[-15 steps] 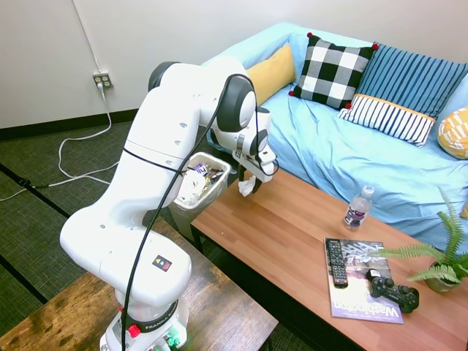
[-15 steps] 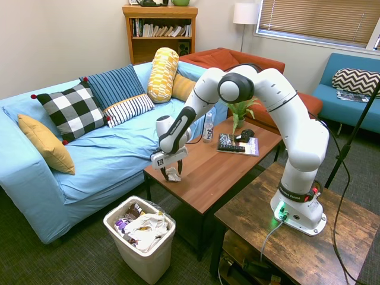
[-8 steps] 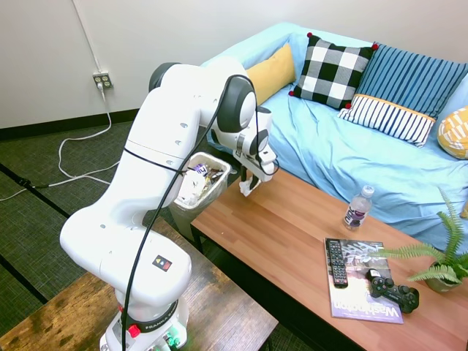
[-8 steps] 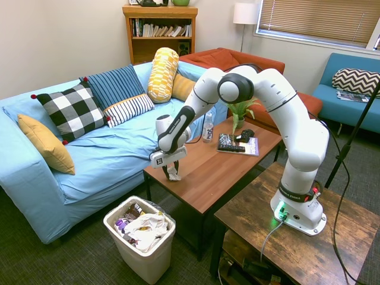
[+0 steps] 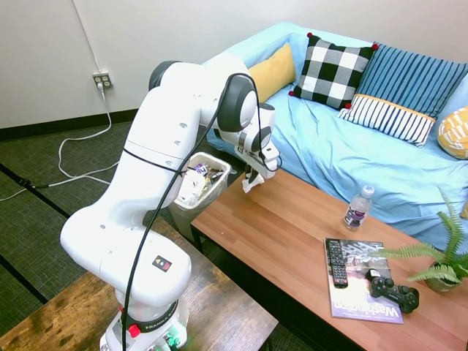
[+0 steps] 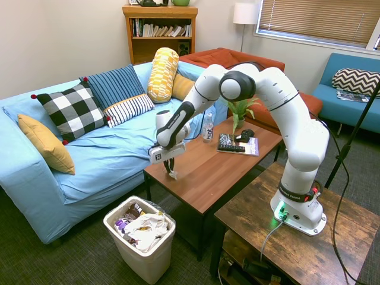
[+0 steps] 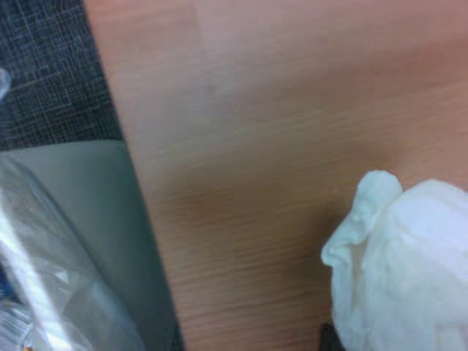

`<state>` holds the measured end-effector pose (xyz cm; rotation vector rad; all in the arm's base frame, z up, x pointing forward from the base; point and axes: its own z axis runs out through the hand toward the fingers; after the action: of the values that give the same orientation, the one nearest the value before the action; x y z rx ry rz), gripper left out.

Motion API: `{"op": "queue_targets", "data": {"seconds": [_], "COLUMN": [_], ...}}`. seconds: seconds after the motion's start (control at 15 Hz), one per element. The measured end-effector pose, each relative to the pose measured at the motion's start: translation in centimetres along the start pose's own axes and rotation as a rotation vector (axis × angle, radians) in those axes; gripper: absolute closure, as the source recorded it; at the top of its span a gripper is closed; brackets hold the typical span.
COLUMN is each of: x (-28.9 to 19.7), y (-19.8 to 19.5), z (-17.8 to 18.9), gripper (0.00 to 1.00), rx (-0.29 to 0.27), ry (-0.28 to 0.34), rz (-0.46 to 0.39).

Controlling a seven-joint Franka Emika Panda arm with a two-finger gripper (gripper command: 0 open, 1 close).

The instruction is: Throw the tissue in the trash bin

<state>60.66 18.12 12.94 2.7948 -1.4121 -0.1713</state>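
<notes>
The tissue point(image 5: 251, 183) is a small white wad pinched in my gripper point(image 5: 252, 180), which is shut on it. It hangs just above the end of the wooden coffee table point(image 5: 292, 234) nearest the trash bin. From the other side the tissue point(image 6: 173, 174) dangles below my gripper point(image 6: 171, 171) over the table's corner. The off-white trash bin point(image 6: 146, 262) stands on the floor beyond that table end, full of crumpled papers and wrappers. In the first exterior view the trash bin point(image 5: 216, 162) is partly hidden behind my arm. The wrist view shows the tissue point(image 7: 406, 270) over the wood, with the trash bin point(image 7: 88, 219) to the side.
A water bottle point(image 5: 356, 207), a magazine point(image 5: 362, 296) with a remote point(image 5: 336, 262), a game controller point(image 5: 393, 291) and a potted plant point(image 5: 439, 265) sit at the table's far end. A blue sofa point(image 5: 365, 153) with pillows runs along the table.
My gripper has risen a little and drifted toward the sofa side of the table's end, carrying the tissue up with it. The trash bin has not moved.
</notes>
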Motion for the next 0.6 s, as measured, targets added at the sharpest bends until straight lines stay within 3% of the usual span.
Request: {"op": "queue_targets", "data": {"seconds": [0.27, 0.6], "x": [-7.0, -18.1], "y": [-3.3, -8.2], "z": [-5.9, -5.9], "gripper": [1.0, 1.0], "rx": [0.001, -0.015], "ry": [0.048, 0.086], "rz": [-0.129, -0.263]}}
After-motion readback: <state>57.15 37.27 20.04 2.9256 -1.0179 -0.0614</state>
